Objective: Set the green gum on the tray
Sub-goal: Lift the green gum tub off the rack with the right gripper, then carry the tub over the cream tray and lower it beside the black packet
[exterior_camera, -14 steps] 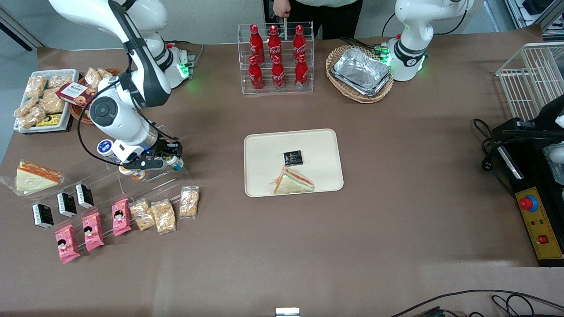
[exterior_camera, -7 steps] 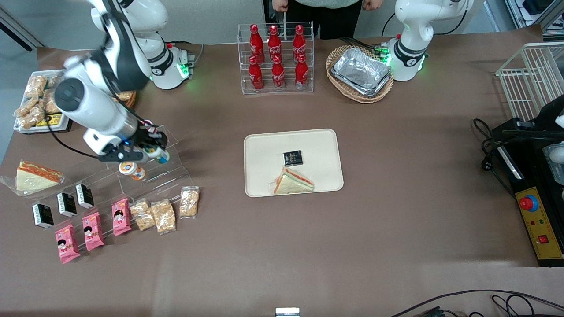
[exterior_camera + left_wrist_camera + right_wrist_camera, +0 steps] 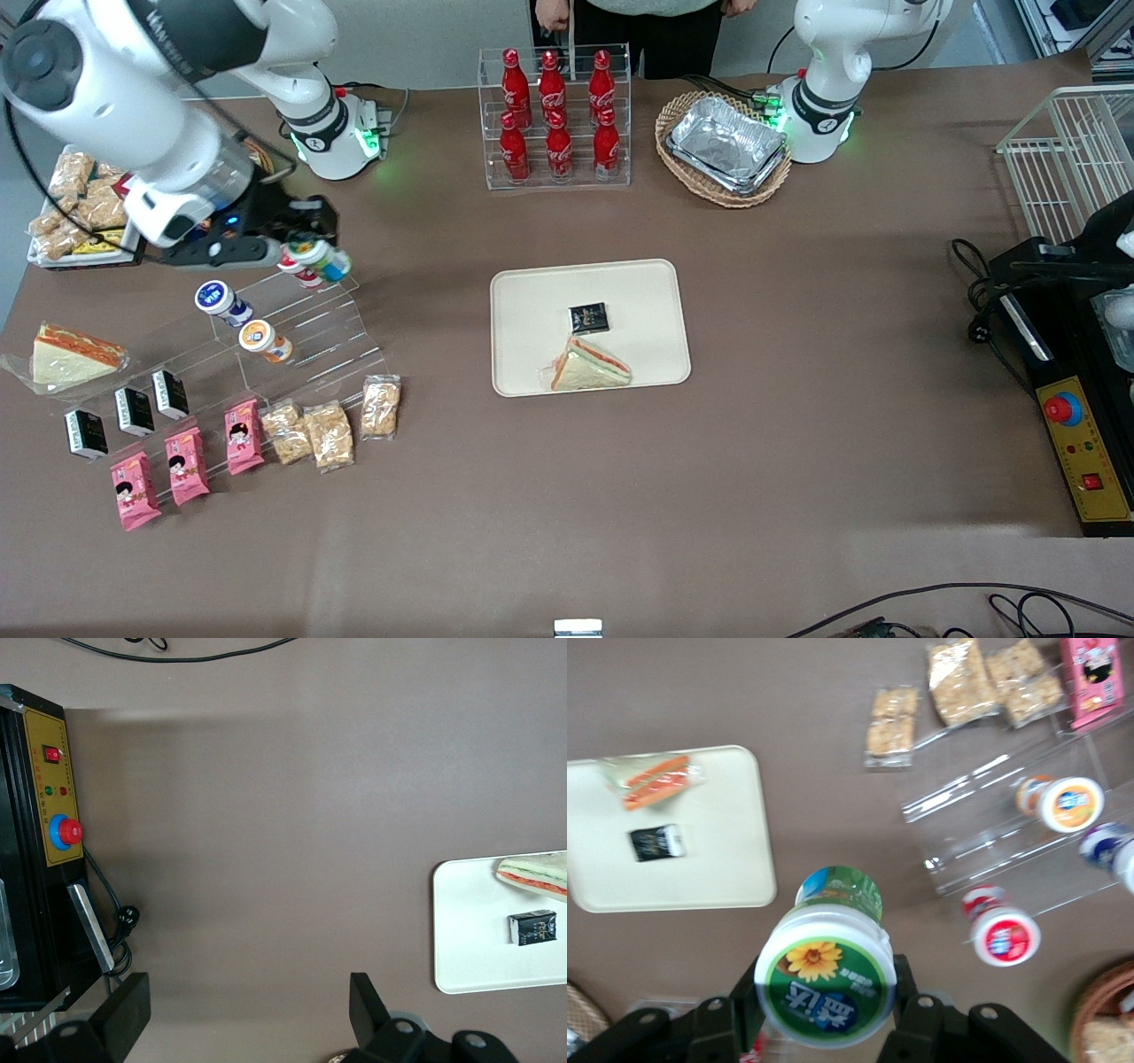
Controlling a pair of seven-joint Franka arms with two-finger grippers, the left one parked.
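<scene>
The green gum (image 3: 330, 262), a small white bottle with a green-and-white lid, is held in my right gripper (image 3: 314, 257) above the top step of a clear acrylic stand (image 3: 306, 341). In the right wrist view the lid of the green gum (image 3: 826, 983) faces the camera between the black fingers (image 3: 911, 1014) of the gripper (image 3: 826, 1010), which are shut on it. The cream-beige tray (image 3: 532, 306) lies at the table's middle, well apart from the gripper toward the parked arm's end, with a sandwich (image 3: 589, 365) and a black packet (image 3: 588, 316) on it. The tray also shows in the right wrist view (image 3: 709, 859).
On the stand lie a red-lidded bottle (image 3: 295, 268), a blue-lidded bottle (image 3: 217, 299) and an orange-lidded bottle (image 3: 261, 341). Snack packs (image 3: 328, 434) lie nearer the front camera. A cola rack (image 3: 555, 120) and a wicker basket of foil trays (image 3: 725, 146) stand farther away.
The gripper has risen off the stand with the green gum in it and come closer to the front camera. The blue-lidded and orange-lidded bottles are now uncovered.
</scene>
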